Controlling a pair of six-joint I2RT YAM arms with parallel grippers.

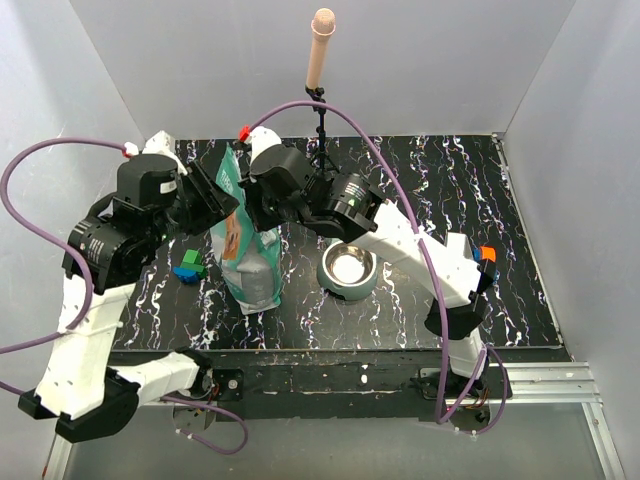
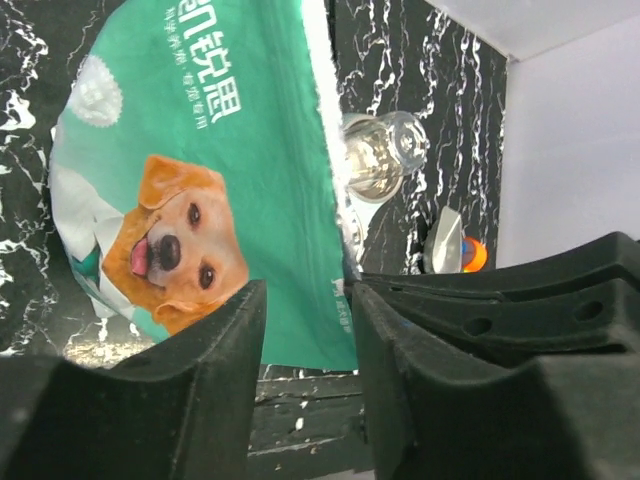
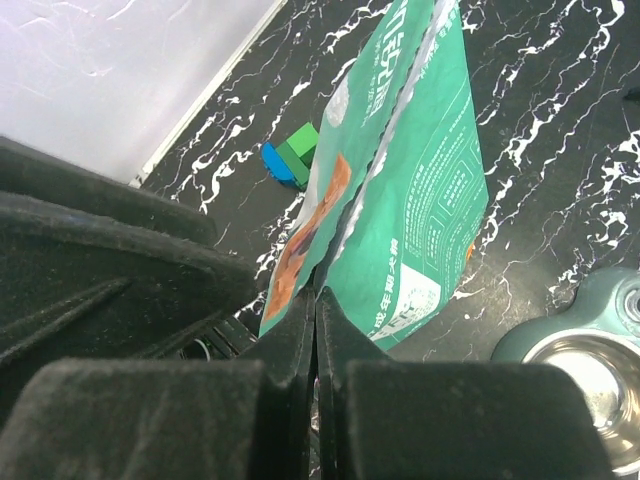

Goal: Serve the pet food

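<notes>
A teal-green stand-up bag [image 1: 247, 255] with a dog picture stands on the black marbled table, left of centre. The pet food itself is hidden inside it. Both grippers meet at the bag's top. My right gripper [image 3: 316, 295] is shut, and the bag's [image 3: 400, 190] torn top edge runs straight into its tips; in the top view this gripper [image 1: 252, 203] sits at the bag's upper right. My left gripper [image 2: 308, 295] has its jaws apart, with the bag's [image 2: 230, 150] corner showing just beyond the tips and nothing pinched. A steel bowl [image 1: 347, 268] in a green holder stands right of the bag.
A green and a blue toy block [image 1: 190, 267] lie left of the bag, also visible as blocks [image 3: 290, 155] in the right wrist view. A thin black stand with a pale rod [image 1: 322, 50] rises at the back. White walls close in the table on three sides.
</notes>
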